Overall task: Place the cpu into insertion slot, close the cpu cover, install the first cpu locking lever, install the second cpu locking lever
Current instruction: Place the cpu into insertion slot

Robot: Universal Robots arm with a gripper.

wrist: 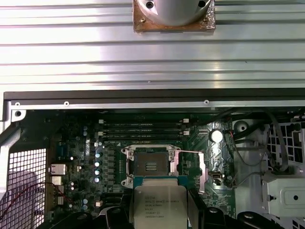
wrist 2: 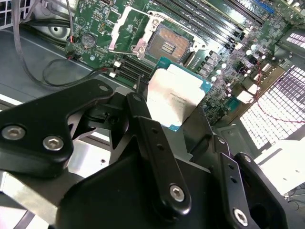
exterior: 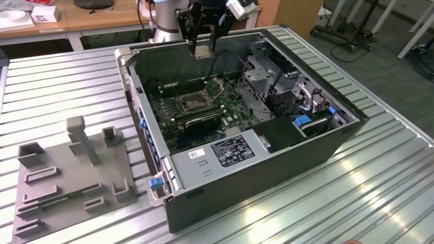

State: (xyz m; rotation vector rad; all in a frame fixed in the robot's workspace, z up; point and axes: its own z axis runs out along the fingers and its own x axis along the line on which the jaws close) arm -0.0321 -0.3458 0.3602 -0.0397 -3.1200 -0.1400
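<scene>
One cpu point(wrist: 159, 207) is pinched by the gripper point(wrist: 159, 215), clear of the insertion slot point(wrist: 150, 167); if lowered tilted, the slot could be damaged.

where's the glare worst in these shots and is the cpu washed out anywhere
First wrist view: the slatted table glares in white bands, while the cpu is evenly lit. Second wrist view: the cpu's metal top has a pale sheen but is not blown out; the picture's right edge is washed out. Exterior view: bright streaks lie on the slatted table, and the computer case interior is shaded.
</scene>
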